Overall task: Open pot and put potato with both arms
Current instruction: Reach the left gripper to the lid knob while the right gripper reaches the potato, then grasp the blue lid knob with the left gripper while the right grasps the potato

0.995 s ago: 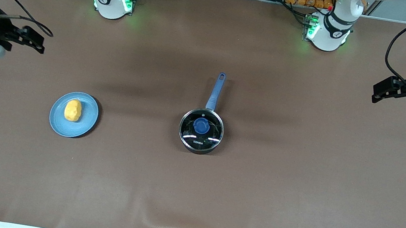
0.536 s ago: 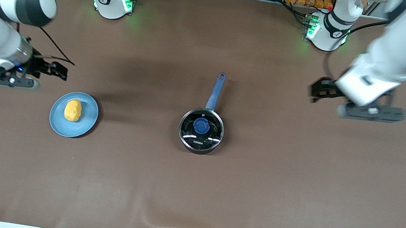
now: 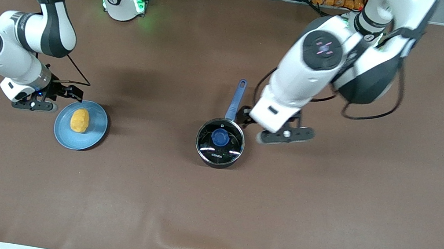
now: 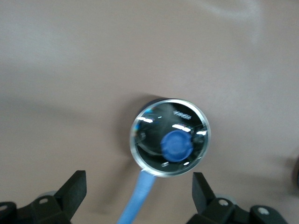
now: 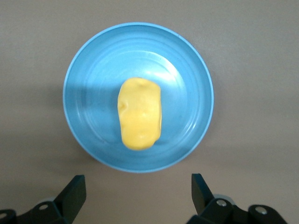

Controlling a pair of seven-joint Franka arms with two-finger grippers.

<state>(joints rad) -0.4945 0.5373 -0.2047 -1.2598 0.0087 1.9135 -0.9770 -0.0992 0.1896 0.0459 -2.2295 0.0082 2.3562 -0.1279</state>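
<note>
The black pot (image 3: 218, 150) stands mid-table with its glass lid and blue knob (image 3: 220, 137) on; its blue handle (image 3: 235, 100) points toward the robots' bases. The yellow potato (image 3: 80, 120) lies on a light-blue plate (image 3: 93, 133) toward the right arm's end. My left gripper (image 3: 244, 117) is open and empty, over the handle's root beside the pot. In the left wrist view the lidded pot (image 4: 149, 135) and handle (image 4: 140, 200) lie between the fingers of the left gripper (image 4: 138, 191). My right gripper (image 3: 71, 93) is open and empty, just off the plate's rim. In the right wrist view the potato (image 5: 139, 113) shows ahead of the right gripper (image 5: 138, 191).
The brown table mat has a raised wrinkle (image 3: 185, 243) near its front edge, nearer to the camera than the pot. The arm bases (image 3: 123, 2) stand along the table's back edge. The left arm's elbow (image 3: 327, 47) hangs over the table beside the pot handle.
Both arms have swung in from the table's ends. The left gripper has come over the pot's handle. The right gripper has come down beside the plate. Pot and potato have not moved.
</note>
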